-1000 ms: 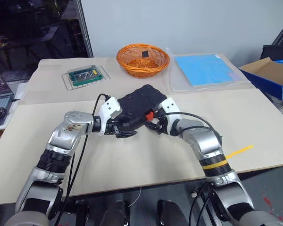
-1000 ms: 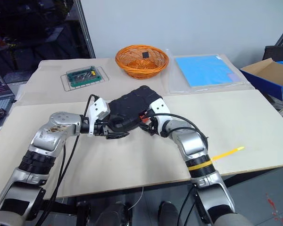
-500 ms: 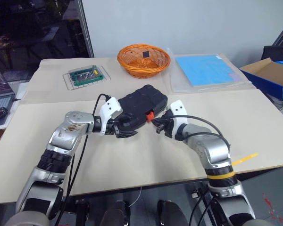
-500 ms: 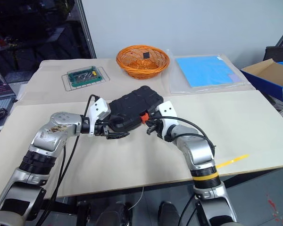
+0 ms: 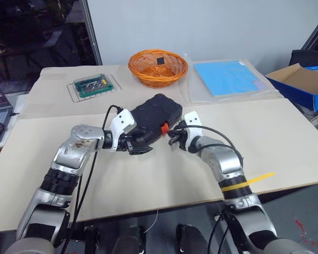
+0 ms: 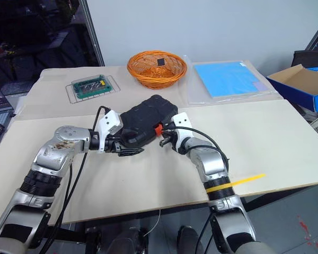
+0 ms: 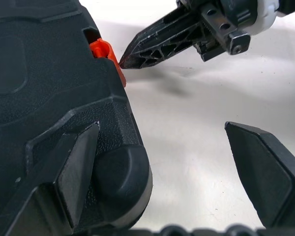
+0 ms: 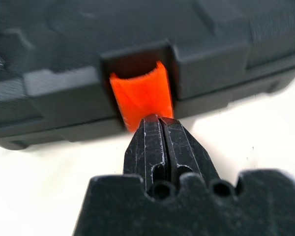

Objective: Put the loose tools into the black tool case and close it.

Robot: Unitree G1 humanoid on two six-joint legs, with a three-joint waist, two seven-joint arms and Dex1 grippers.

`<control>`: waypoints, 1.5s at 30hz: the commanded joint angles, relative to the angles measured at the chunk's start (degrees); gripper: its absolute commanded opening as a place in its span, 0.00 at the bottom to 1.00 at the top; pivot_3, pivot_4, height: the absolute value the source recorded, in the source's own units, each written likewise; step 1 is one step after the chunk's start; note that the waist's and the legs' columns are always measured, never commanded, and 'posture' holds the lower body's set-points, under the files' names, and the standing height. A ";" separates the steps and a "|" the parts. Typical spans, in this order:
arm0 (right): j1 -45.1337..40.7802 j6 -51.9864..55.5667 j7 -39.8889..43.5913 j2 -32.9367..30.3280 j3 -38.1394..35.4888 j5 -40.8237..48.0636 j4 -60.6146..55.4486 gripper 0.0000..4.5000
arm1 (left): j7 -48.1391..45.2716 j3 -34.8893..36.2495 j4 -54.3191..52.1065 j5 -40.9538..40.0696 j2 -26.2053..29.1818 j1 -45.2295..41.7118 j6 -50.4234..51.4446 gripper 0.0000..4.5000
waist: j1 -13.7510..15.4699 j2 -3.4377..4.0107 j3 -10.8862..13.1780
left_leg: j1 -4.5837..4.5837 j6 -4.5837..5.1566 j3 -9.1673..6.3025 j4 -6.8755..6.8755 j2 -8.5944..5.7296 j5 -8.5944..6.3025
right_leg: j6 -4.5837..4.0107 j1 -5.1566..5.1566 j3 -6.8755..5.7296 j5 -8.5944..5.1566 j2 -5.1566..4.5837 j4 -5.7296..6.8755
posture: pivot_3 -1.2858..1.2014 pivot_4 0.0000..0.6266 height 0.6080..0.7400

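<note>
No loose tools lie on your pale bench (image 5: 286, 143), and the black moulded-plastic tool case (image 5: 156, 114) sits lid-down mid-bench, so only latching looks left. Open room surrounds it. Your left gripper (image 7: 152, 162), fingers spread, straddles a case corner; your right gripper (image 8: 160, 130), fingers pressed together, touches the orange latch (image 8: 140, 96).
</note>
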 commanded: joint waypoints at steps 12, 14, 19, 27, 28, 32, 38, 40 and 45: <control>-5.32 -11.60 -1.03 4.81 -3.76 1.09 9.79 0.02 | -0.59 -1.10 1.88 1.03 0.52 1.27 -0.43 0.97 | 0.16 0.01 0.00 | 0.03 -0.06 0.00 -0.01 0.03 -0.02 | -0.02 -0.01 -0.01 -0.01 0.00 -0.01 | 0.52 0.24 1.00; -5.79 -12.58 -0.86 5.08 -3.00 0.34 12.33 0.02 | -0.47 -0.95 1.58 1.01 0.68 1.57 -0.32 0.97 | 0.25 0.01 -0.01 | 0.03 -0.04 0.00 -0.01 -0.01 -0.01 | -0.02 0.01 0.00 -0.01 0.00 -0.01 | 0.52 0.24 1.00; -5.71 -12.99 0.38 4.28 -0.30 -2.04 17.21 0.02 | -0.09 -0.83 1.12 1.04 0.71 2.05 -0.13 0.97 | -0.24 0.04 -0.04 | 0.11 -0.04 0.00 -0.01 0.01 -0.01 | -0.02 0.07 0.00 -0.01 0.00 0.01 | 0.52 0.24 1.00; -5.10 -15.26 1.10 4.17 2.27 -4.66 21.46 0.02 | 0.52 -0.87 1.16 1.13 0.65 2.36 -0.23 0.97 | -0.48 0.06 -0.11 | 0.66 -0.43 0.00 -0.07 0.08 -0.24 | 0.22 0.33 0.00 -0.21 -0.01 -0.06 | 0.52 0.24 1.00; -5.05 -15.19 1.12 4.32 2.55 -4.97 21.76 0.02 | 0.58 -0.88 1.14 1.13 0.63 2.38 -0.24 0.97 | -0.48 0.06 -0.16 | 0.67 -0.44 0.00 -0.08 0.10 -0.25 | 0.22 0.34 0.00 -0.21 -0.01 -0.06 | 0.52 0.24 1.00; -5.07 -15.06 1.21 4.09 4.34 -7.12 23.60 0.02 | 0.81 -1.00 1.28 1.28 0.49 2.43 -0.41 0.97 | -0.57 0.09 -0.22 | 1.02 -0.47 0.01 -0.19 0.18 -0.27 | 0.16 0.67 0.00 -0.28 -0.01 -0.10 | 0.52 0.24 1.00; -4.51 -14.98 1.41 3.69 4.95 -8.57 23.91 0.02 | 0.95 -0.91 1.07 1.49 0.33 2.71 -0.93 0.97 | -0.58 0.17 -0.49 | 1.19 -0.63 0.01 -0.22 0.37 -0.36 | -0.17 0.79 -0.04 -0.60 0.00 -0.12 | 0.52 0.24 1.00; -3.65 -16.13 1.27 2.98 4.31 -8.83 21.00 0.02 | 1.13 -0.52 0.65 1.52 0.34 3.27 -2.01 0.97 | -0.53 0.22 -0.52 | 1.20 -0.64 0.01 -0.22 0.40 -0.37 | -0.18 0.80 -0.04 -0.61 0.00 -0.11 | 0.52 0.24 1.00; -1.26 -16.72 2.02 0.57 3.83 -9.30 13.56 0.02 | 1.36 0.55 -0.20 1.20 0.19 4.85 -4.50 0.97 | -0.27 0.24 -0.52 | 1.13 -0.68 0.01 -0.25 0.41 -0.40 | -0.22 0.75 -0.04 -0.64 -0.04 -0.14 | 0.52 0.24 1.00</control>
